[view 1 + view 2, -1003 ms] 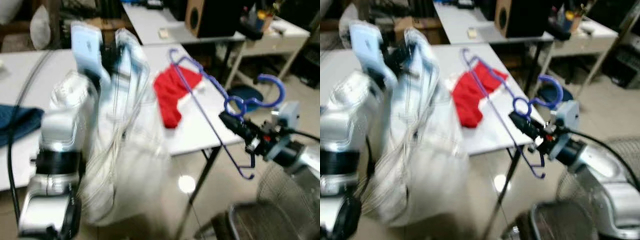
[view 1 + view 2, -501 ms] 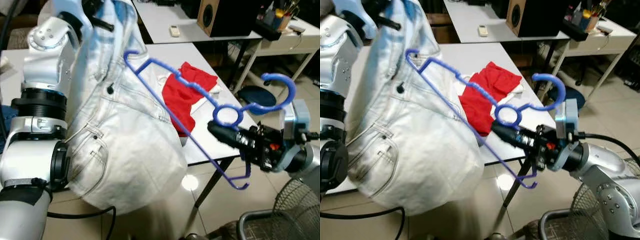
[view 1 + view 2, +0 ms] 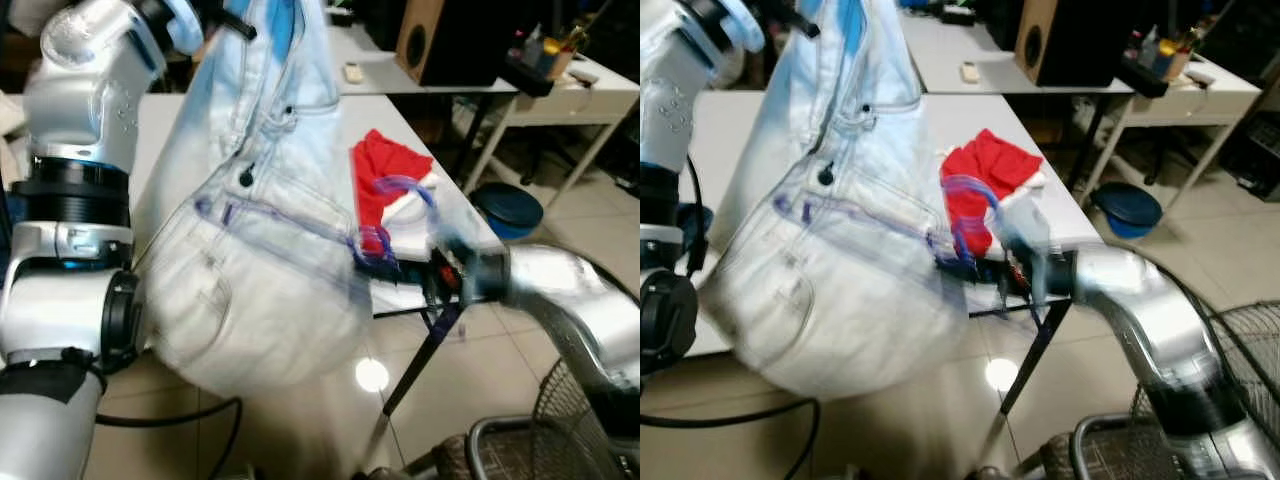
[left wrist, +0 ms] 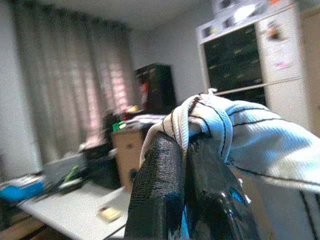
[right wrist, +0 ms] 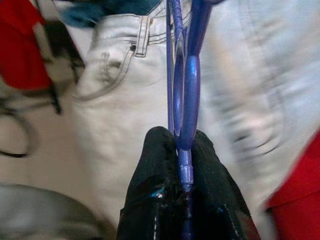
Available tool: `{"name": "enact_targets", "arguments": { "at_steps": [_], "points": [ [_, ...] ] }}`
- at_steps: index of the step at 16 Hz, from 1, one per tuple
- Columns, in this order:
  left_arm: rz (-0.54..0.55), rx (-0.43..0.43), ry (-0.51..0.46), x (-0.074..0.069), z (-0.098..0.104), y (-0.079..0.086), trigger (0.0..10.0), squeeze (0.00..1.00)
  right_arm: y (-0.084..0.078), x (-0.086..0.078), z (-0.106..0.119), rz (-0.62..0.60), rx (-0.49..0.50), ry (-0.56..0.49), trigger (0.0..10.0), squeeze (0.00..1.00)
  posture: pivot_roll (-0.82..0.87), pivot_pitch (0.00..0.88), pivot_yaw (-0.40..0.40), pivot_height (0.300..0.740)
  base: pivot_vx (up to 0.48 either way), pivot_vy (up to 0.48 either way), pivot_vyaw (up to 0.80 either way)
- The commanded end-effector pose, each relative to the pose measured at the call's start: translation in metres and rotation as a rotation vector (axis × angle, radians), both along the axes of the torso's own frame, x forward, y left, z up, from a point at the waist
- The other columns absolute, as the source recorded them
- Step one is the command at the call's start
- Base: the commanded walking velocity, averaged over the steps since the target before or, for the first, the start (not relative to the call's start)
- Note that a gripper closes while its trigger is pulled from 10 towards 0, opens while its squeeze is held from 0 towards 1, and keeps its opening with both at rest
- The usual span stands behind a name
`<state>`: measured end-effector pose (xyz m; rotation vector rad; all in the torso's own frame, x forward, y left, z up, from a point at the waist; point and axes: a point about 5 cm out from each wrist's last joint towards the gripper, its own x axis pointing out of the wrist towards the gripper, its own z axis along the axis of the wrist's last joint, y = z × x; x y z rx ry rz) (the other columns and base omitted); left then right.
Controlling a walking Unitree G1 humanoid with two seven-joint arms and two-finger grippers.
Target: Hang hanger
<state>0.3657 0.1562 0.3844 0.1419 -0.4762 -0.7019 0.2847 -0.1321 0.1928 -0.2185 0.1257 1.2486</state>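
- Blue plastic: the hanger (image 5: pixel 183 95) is nearest the robot, pinched between the black fingers of the right gripper (image 5: pixel 184 172), which press together on its neck just below the ring.
- In the head views the right arm reaches toward the robot's left, and the hanger, blurred by motion, lies across the front of the pale jeans (image 3: pixel 265 270), touching or just in front of the denim; which of the two cannot be told.
- The jeans hang in the air above the floor, in front of the white table (image 3: pixel 400 125) edge.
- Their top edge is bunched between the closed fingers of the left gripper (image 4: pixel 187 150), raised high on the robot's left.
- Judging by this, the hanger is in hand and brought up to the garment. It is not yet threaded into the jeans or hung on anything, and no rail is visible, so most of the task remains.
- Farther back, a red cloth (image 3: pixel 385 175) lies on the table.
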Motion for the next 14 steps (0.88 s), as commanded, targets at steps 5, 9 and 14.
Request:
{"name": "enact_targets", "arguments": {
  "at_steps": [5, 9, 14],
  "points": [
    [-0.200, -0.137, -0.200, -0.042, 0.063, -0.006, 10.0, 0.00, 0.008, 0.079, 0.065, -0.309, -0.087, -0.403, 10.0, 0.00, -0.06, 0.000, -0.079, 0.740, 0.000, 0.000, 0.00],
    [-0.206, -0.412, -0.413, -0.071, 0.113, 0.024, 10.0, 0.00, 0.004, 0.078, 0.182, -0.383, 0.398, -0.713, 10.0, 0.00, -0.05, 0.000, -0.085, 0.740, 0.000, 0.000, 0.00],
    [-0.109, -0.292, -0.273, -0.045, 0.059, 0.008, 10.0, 0.00, 0.008, 0.089, 0.116, -0.358, 0.276, -0.659, 10.0, 0.00, -0.06, 0.000, -0.081, 0.740, 0.000, 0.000, 0.00]
  ]
}}
